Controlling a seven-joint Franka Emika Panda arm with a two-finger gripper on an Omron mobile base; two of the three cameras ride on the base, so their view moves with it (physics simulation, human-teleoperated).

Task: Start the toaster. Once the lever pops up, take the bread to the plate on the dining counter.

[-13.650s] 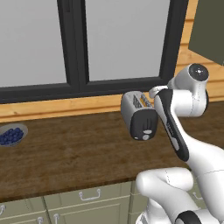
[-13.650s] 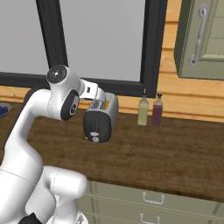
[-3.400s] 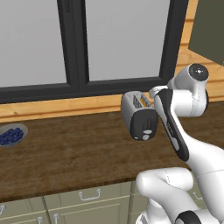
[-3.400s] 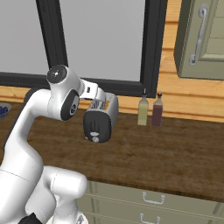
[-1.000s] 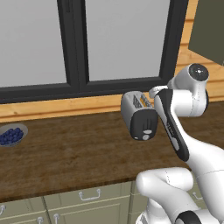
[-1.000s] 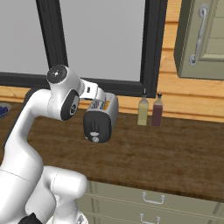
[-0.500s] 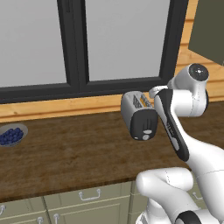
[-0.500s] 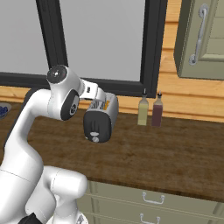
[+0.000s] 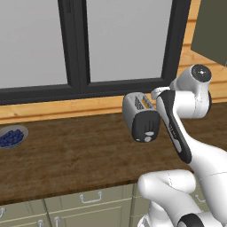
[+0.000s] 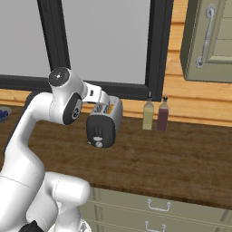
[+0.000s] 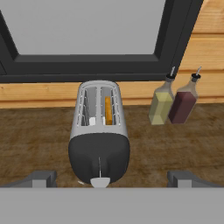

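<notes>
The silver toaster [image 11: 99, 131] stands on the wooden counter [image 11: 39, 135] below the window, its black end panel facing me. The bread [image 11: 107, 110] sits sunk in the right slot, showing just its tan top edge. The lever [image 11: 100, 181] is a pale tab at the low end of the panel's slot. My gripper [image 11: 112, 180] hovers in front of and above that end panel, open wide, with nothing between its fingertips [image 11: 40, 178]. From the right base camera the toaster's top edge is partly covered by my hand. The plate and the dining counter are out of view.
Two bottles, one olive [image 11: 161, 103] and one dark red [image 11: 183, 101], stand right of the toaster against the wall. A grey bowl of blue berries [image 9: 12, 136] sits far left. A wall cabinet [image 10: 208, 41] hangs at upper right; drawers [image 10: 158, 206] run under the counter.
</notes>
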